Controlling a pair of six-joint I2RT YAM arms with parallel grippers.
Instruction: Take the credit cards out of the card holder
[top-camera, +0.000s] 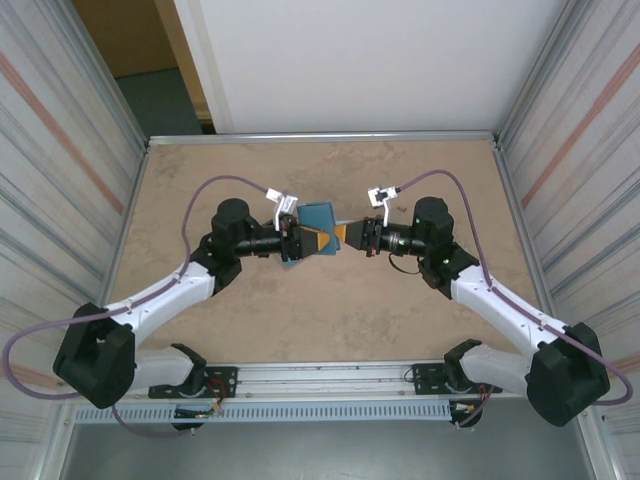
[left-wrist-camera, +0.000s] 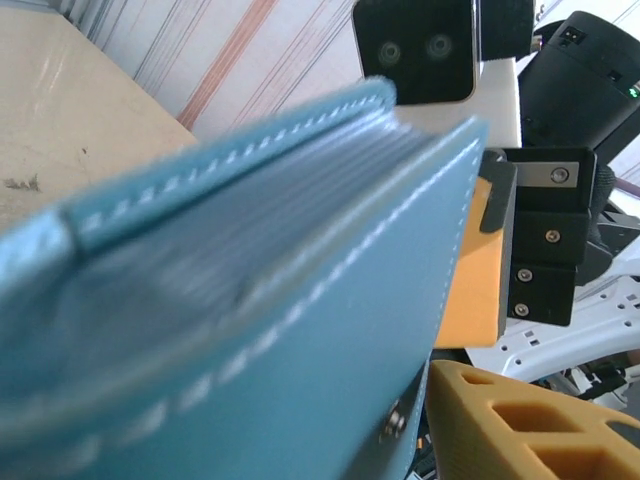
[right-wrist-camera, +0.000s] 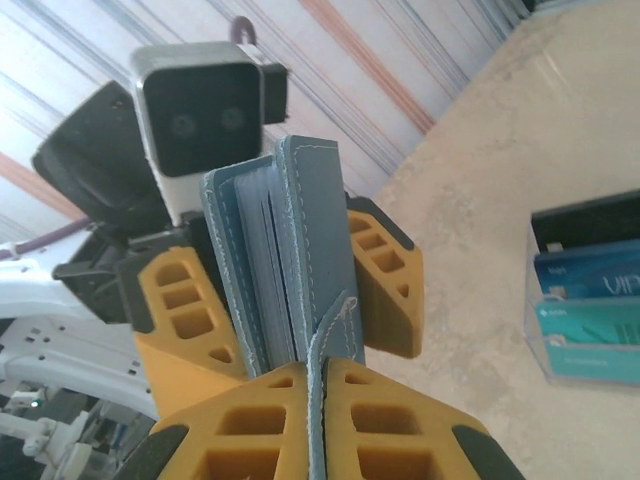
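Above the middle of the table (top-camera: 330, 330), the teal card holder (top-camera: 318, 222) hangs in the air between the two arms, folded shut and standing on edge. R gripper (right-wrist-camera: 320, 395) is closed tight on the card holder's thin strap, which runs up betw. its yellow fingers. L gripper (right-wrist-camera: 292, 335) comes in from the opposite side w/ one finger along each outer face of the card holder (whether they press or merely flank it, can't tell). Grey-blue pocket layers show at the holder's open edge. Off to the side on the tabletop, black, blue and teal credit cards (right-wrist-camera: 590, 285) sit stepped in a clear tray (right-wrist-camera: 532, 335), well apart from the card holder.
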